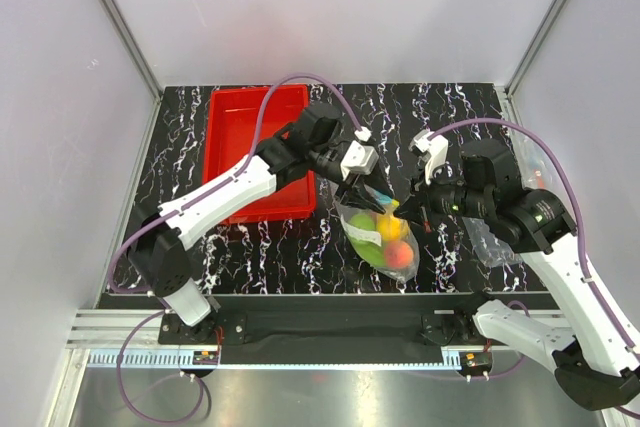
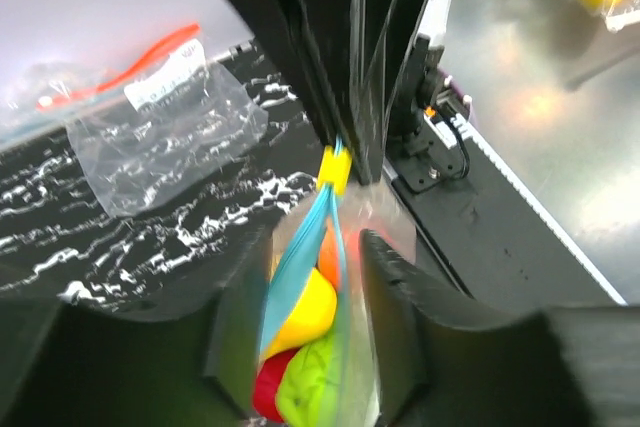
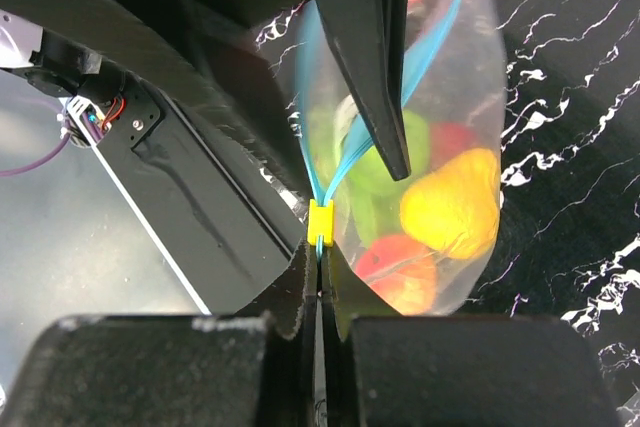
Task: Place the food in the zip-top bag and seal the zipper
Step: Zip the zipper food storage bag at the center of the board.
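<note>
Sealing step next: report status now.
Right gripper shut on zip-top bag beside yellow slider. Left gripper open, straddling zipper. Food inside, zipper unsealed. Nothing in the way.

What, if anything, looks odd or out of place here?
Nothing has spilled: the food sits inside the zip-top bag. Only the zipper looks unfinished, its blue strips gaping apart beyond the yellow slider.

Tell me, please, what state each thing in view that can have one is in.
zip-top bag, mouth unsealed
zipper, strips parted beyond the yellow slider
food, inside the zip-top bag
left gripper, jaws apart, astride the zipper
right gripper, shut on the zip-top bag beside the slider
spare bag, lying flat
</note>
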You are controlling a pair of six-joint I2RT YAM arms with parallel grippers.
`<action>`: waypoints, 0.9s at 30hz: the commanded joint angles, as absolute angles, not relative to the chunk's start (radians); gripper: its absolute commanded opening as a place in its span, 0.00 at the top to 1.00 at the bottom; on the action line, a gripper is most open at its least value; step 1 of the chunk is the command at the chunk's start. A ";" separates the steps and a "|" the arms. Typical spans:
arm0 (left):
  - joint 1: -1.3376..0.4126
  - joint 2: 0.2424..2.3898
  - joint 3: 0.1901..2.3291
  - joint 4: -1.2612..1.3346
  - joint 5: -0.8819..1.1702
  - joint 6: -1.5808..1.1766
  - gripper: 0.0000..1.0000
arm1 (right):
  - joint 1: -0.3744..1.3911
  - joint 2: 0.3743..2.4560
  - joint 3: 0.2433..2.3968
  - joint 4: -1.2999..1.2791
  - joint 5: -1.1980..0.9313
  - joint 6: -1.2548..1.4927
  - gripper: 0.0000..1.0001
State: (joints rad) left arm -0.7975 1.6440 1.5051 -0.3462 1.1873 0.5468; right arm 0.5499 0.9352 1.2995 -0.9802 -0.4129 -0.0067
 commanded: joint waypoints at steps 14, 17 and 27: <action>-0.788 1.592 1.375 -0.126 1.100 0.460 1.00 | 0.554 0.907 1.315 -0.930 -0.428 -0.025 0.88; -0.788 1.559 1.356 -0.129 1.101 0.446 1.00 | 0.555 0.905 1.270 -0.901 -0.436 -0.012 0.60; -0.749 1.500 1.338 -0.160 1.129 0.380 1.00 | 0.554 0.897 1.175 -0.793 -0.480 0.043 0.45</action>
State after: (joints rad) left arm -0.7635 1.5570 1.3384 -0.2092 1.0954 0.4164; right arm 0.5499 0.9077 1.1946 -0.8745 -0.4412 0.0185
